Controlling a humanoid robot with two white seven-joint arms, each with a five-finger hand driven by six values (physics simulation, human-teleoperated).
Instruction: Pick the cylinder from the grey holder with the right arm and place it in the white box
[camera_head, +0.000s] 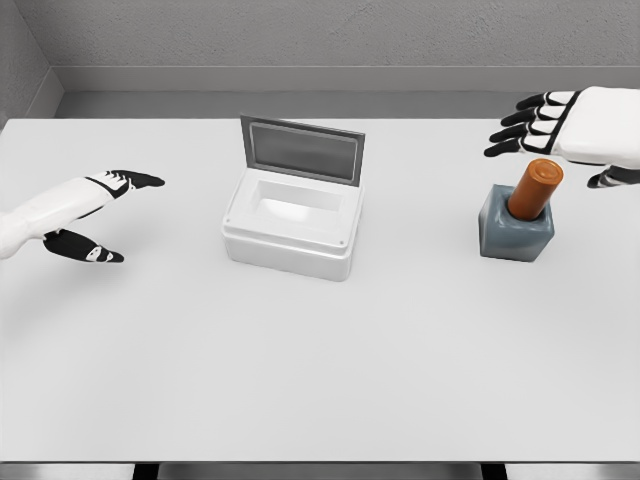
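An orange-brown cylinder (535, 187) stands tilted in a grey block holder (515, 232) on the right of the white table. My right hand (560, 135) hovers just above and behind the cylinder's top, fingers spread and holding nothing. The white box (292, 222) sits in the middle of the table with its grey lid (301, 150) standing open at the back; its inside looks bare. My left hand (105, 212) rests at the left, fingers relaxed and holding nothing.
The white table (320, 380) reaches from the grey back wall to the front edge at the bottom of the view. About a hand's width of bare tabletop separates the box from the holder.
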